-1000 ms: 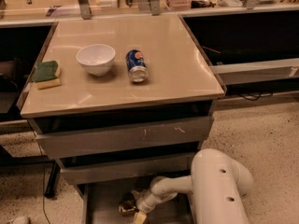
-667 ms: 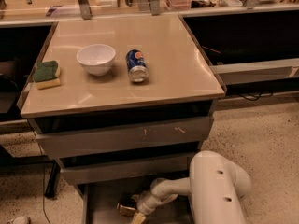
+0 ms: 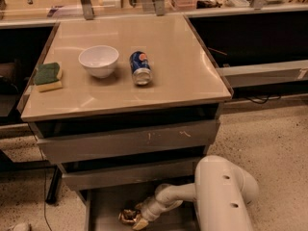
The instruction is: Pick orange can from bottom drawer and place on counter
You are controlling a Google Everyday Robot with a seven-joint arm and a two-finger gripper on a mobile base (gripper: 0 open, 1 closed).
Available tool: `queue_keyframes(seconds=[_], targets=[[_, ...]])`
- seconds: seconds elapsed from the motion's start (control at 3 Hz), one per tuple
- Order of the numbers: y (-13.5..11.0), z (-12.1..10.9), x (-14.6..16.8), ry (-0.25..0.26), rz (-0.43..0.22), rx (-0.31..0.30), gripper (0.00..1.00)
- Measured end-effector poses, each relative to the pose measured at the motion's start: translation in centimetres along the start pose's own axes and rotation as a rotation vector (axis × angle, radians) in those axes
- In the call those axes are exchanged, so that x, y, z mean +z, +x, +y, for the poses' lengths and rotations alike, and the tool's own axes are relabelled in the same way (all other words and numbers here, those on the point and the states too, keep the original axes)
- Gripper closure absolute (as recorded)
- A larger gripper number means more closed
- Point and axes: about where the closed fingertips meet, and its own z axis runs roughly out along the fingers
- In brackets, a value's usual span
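Hand [image 3: 138, 220] in bottom drawer [image 3: 108, 208] at one orange can [image 3: 127, 216] — grip unclear — one blue can [image 3: 140, 67] on counter [image 3: 183, 71].

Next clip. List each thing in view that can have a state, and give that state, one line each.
orange can: in the bottom drawer, not yet out.
bottom drawer: pulled open.
two upper drawers: shut.
gripper: down in the bottom drawer, beside the orange can.
blue can: lying on its side on the counter.
white bowl: upright.
sponge: green side up.
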Motion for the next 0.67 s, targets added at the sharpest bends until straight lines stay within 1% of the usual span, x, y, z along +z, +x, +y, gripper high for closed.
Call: queue_keyframes(seconds=[0.33,0.67], targets=[[0.0,0.0,0.0,0.000,0.000,0.000,0.88],[-0.6,0.9,-1.3,0.000,-0.043,0.014,1.00]])
